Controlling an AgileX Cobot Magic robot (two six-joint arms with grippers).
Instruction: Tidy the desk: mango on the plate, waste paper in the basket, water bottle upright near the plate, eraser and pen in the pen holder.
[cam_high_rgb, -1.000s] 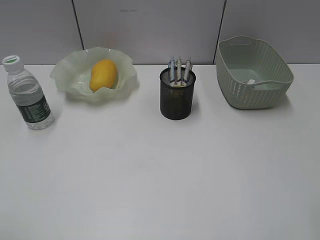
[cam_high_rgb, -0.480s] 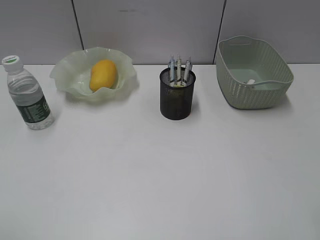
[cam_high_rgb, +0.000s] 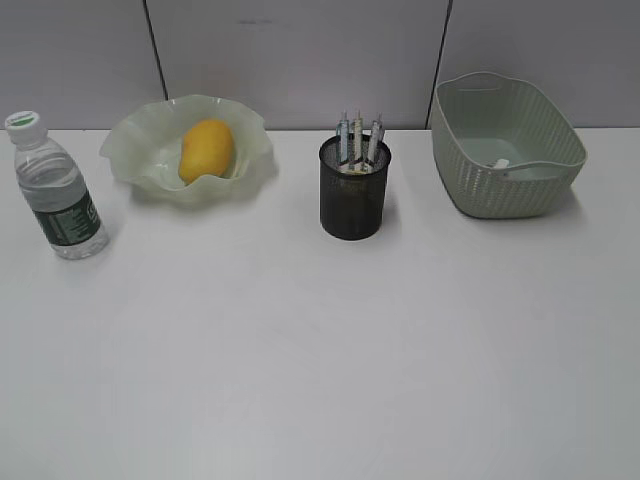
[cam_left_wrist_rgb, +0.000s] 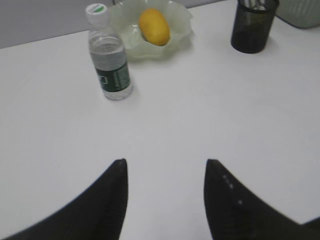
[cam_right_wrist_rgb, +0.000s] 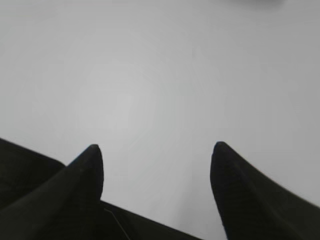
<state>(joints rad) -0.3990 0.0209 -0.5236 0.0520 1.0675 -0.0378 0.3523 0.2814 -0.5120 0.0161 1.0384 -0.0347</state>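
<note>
Nearest my cameras, at six o'clock on the white desk (cam_high_rgb: 320, 350), I have both arms held up well above it. My left gripper (cam_left_wrist_rgb: 165, 167) shows its two dark fingers (cam_left_wrist_rgb: 112, 200) spread apart with nothing between them, only bare desk. My right gripper (cam_right_wrist_rgb: 156, 150) is likewise spread wide and empty, its fingers (cam_right_wrist_rgb: 87, 175) framing plain tabletop.

Farther out, at nine o'clock in my exterior view, the water bottle (cam_high_rgb: 58, 190) stands upright with its white cap on, just beside the plate but not touching it. Around twelve o'clock the black mesh pen holder (cam_high_rgb: 353, 190) stands upright with several pens (cam_high_rgb: 357, 140) poking out of its top; I cannot make out the eraser inside it.

Farthest back, near the wall, the pale green wavy plate (cam_high_rgb: 135, 155) sits at about eleven o'clock with the yellow mango (cam_high_rgb: 207, 150) lying in it. At about two o'clock the light green basket (cam_high_rgb: 470, 180) rests on the desk, well apart from the holder, and a small white scrap of waste paper (cam_high_rgb: 501, 164) lies on its floor.
</note>
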